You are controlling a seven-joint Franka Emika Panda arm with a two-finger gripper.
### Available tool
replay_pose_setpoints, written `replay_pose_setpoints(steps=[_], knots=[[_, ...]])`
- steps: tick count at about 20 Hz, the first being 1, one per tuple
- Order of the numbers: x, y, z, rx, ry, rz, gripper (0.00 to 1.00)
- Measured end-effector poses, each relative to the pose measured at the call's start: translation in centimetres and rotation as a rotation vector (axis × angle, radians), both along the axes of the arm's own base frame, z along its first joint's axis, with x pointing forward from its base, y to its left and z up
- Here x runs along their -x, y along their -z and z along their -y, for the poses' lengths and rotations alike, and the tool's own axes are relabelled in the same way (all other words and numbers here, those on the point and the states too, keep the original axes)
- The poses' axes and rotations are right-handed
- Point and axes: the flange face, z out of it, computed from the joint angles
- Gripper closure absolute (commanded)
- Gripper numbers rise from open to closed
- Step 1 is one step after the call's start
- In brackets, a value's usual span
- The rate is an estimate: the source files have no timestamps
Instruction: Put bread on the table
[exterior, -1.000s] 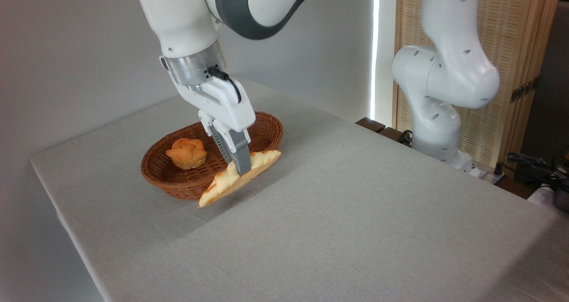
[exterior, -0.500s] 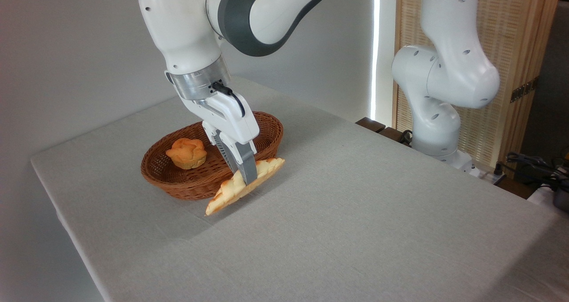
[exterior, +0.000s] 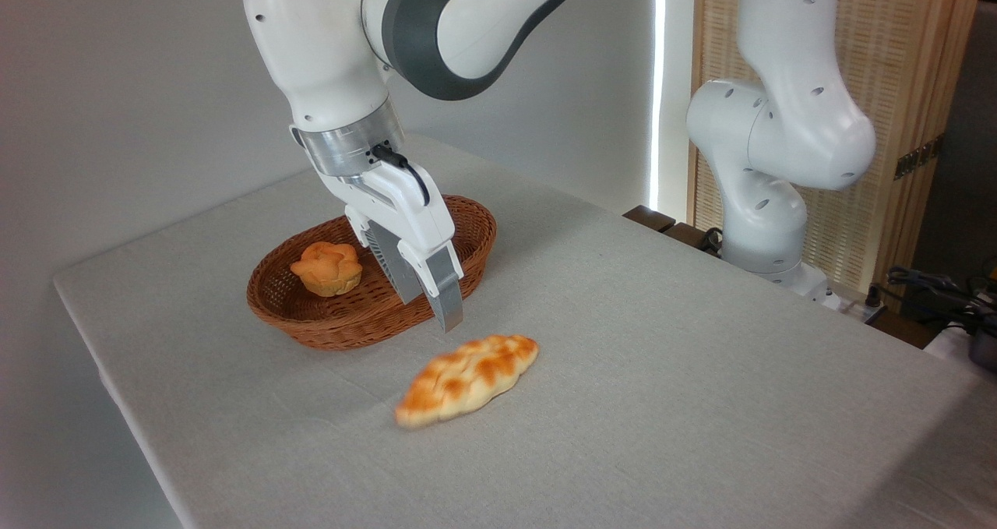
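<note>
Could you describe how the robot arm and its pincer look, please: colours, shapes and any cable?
The arm has glossy white rounded shells with dark grey bands at the joints. A silver metal ring sits at the wrist, where a short black cable loops out. The pincer has a white boxy body and two flat grey fingers.
</note>
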Motion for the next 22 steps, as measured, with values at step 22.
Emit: replay_pose_setpoints(steps=[22], knots=[[0.0, -14.4, -5.0, 0.017, -0.060, 0.168, 0.00]])
